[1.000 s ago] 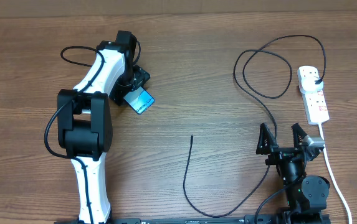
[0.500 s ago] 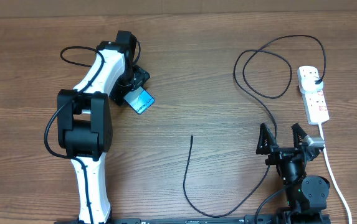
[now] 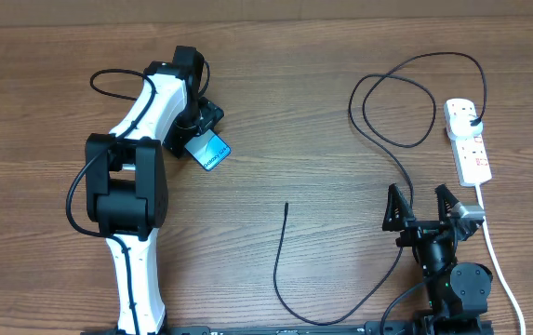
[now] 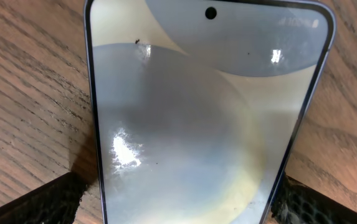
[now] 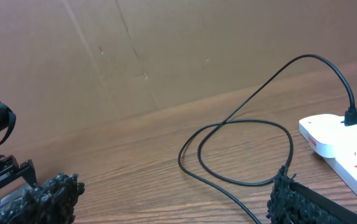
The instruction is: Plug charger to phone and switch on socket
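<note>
We are seeing the left gripper (image 4: 184,200) spread wide astride the phone (image 3: 212,152), in the table's (image 3: 294,74) left half; the phone's near end is being cut off, so contact is unclear. The right gripper (image 3: 420,209) is gaping empty by the near right corner, beside the socket (image 3: 471,149) holding the charger (image 3: 280,261).

The left arm (image 3: 140,112) is extended toward 12 o'clock, the left gripper (image 3: 200,130) spread wide; the right gripper (image 3: 421,208) is held at 5 o'clock, likewise spread.
</note>
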Tool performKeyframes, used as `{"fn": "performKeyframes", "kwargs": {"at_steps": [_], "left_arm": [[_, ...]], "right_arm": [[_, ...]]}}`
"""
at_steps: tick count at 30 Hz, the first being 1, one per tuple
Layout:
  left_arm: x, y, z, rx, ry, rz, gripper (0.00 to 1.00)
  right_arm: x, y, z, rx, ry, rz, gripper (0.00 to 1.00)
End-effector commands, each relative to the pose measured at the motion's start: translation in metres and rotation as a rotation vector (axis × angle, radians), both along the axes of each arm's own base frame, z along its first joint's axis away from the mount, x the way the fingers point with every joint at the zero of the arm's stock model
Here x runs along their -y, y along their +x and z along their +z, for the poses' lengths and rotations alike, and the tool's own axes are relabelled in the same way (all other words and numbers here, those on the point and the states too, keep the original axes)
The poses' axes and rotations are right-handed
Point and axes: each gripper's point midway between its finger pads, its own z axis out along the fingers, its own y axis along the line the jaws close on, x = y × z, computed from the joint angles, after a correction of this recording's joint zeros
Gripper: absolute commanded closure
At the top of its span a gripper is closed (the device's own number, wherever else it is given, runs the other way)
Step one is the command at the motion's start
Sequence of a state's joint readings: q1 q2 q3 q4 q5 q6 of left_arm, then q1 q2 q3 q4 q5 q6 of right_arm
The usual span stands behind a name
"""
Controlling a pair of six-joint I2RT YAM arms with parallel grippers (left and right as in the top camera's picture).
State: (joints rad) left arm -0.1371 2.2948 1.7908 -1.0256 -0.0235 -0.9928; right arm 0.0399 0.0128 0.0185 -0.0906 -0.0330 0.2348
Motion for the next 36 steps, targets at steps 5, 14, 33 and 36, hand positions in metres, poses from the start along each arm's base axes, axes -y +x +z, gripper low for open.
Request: {"fn": "performKeyframes", "kwargs": {"at_steps": [5,14,33,36], "left_arm": [[-0.0003,-0.0160,-0.0274,-0.071,0.000,0.009,0.09],[0.0001,-0.0162,-0.0274,-0.072,-0.004,0.009,0.16],[0.0009,-0.0162,-0.0274,-0.072,-0.004,0.007,0.26],[0.0009,-0.0162,-0.0274,-0.072,-0.003,0.007,0.32]], "right_arm": [[0.0008,0.0001,-0.0012,0.007,-0.007,-0.007,0.00],[0.0008,0.0001,-0.0012,0.007,-0.007,-0.007,0.00],[0.0009,0.0001,-0.0013,0.006,-0.007,-0.007,0.00],[0.0009,0.0001,-0.0012,0.007,-0.007,-0.007,0.00]]}}
